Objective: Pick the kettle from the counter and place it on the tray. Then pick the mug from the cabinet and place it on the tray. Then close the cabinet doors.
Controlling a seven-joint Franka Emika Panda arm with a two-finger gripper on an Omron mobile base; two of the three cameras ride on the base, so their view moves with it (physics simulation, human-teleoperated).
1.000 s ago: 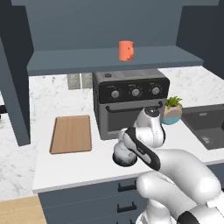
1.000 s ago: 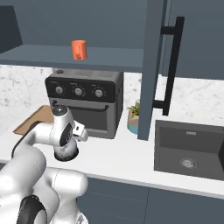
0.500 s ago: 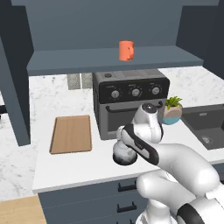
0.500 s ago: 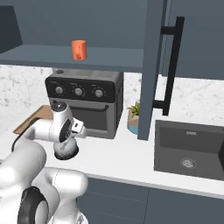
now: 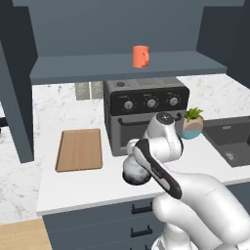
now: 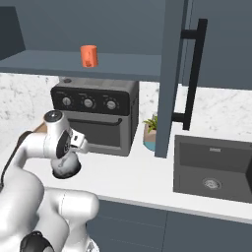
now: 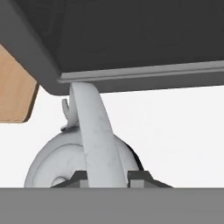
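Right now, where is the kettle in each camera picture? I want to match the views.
Left base view: the kettle sits low in the centre, on the counter in front of the oven, partly behind the arm.
Right base view: lower left, under the wrist, kettle in front of the oven.
Hand view: bottom centre-left, kettle, handle between the jaws.
Shared landmark: the oven front.

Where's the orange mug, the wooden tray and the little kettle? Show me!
mug [image 5: 140,56], left base view, on the middle of its orange side.
tray [image 5: 79,149], left base view, on the bare middle of the board.
kettle [image 7: 48,168], hand view, on its rounded silvery body.
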